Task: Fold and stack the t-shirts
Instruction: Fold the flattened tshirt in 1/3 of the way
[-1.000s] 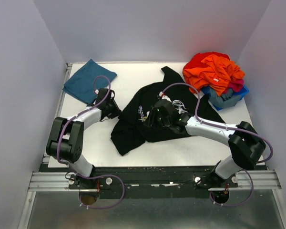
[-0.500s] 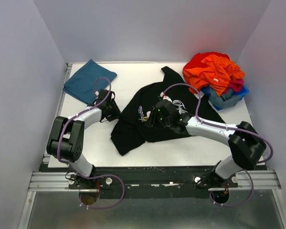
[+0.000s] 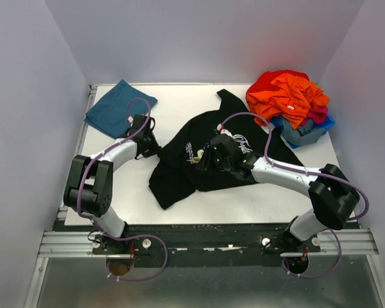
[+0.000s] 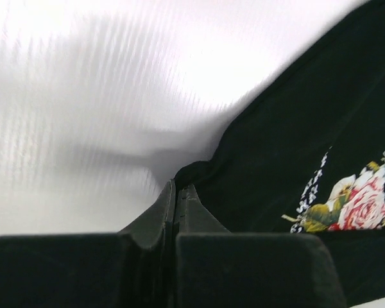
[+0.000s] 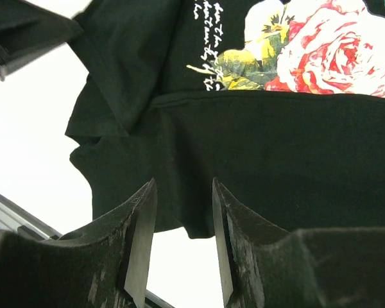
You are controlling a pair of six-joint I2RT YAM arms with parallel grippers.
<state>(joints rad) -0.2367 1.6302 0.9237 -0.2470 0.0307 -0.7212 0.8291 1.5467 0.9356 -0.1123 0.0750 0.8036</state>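
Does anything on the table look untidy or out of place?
The black t-shirt lies crumpled and askew in the middle, its lower part bunched. At the far right, orange and red clothes spill over a blue bin.

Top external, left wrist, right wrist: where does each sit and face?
Top external: above and behind, looking down on the table; both arms show.
Left wrist: low over the table, facing the black t-shirt; the left claw shows, shut.
Right wrist: above that shirt, facing its rose print; the right claw shows, open.
Shared: both wrist views see the rose print.
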